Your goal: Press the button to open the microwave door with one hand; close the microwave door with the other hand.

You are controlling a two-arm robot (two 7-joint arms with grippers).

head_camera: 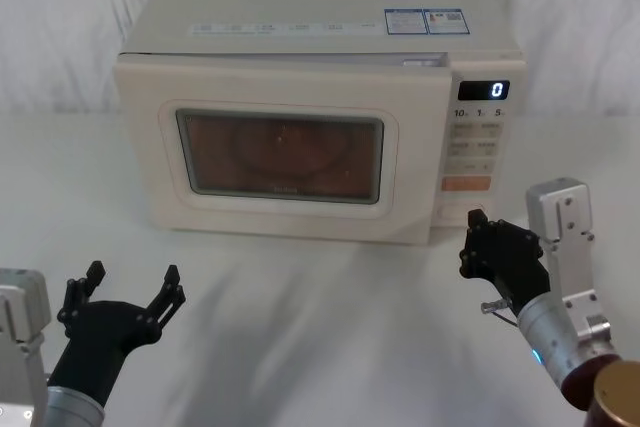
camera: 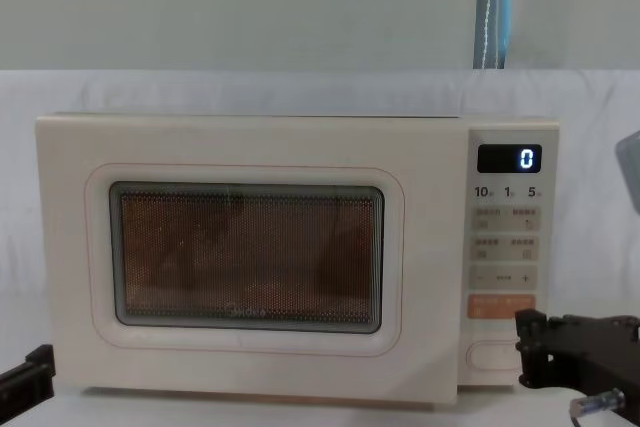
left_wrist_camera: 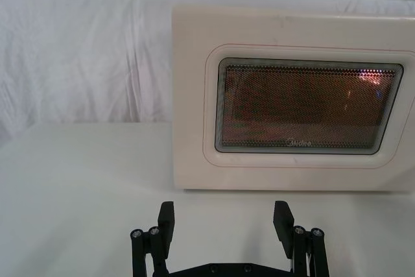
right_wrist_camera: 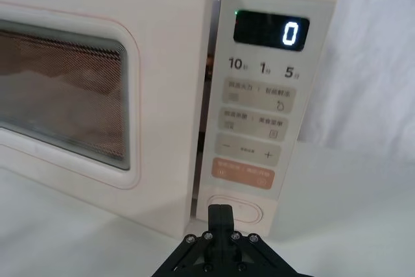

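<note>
The cream microwave door (head_camera: 280,152) stands slightly ajar, with a narrow gap showing along its right edge beside the control panel (right_wrist_camera: 266,115); the oven's inside is lit behind the glass. My right gripper (head_camera: 477,219) is shut, its tip right in front of the oval button (right_wrist_camera: 246,210) at the panel's bottom; contact cannot be told. The chest view shows that gripper (camera: 527,347) level with the button (camera: 492,355). My left gripper (head_camera: 133,273) is open and holds nothing, low over the table in front of the door's left half (left_wrist_camera: 305,105).
The microwave (head_camera: 300,7) sits at the back of a white-draped table (head_camera: 330,327), against a white cloth backdrop. The display (right_wrist_camera: 271,31) reads 0. An orange key (right_wrist_camera: 242,173) lies just above the button.
</note>
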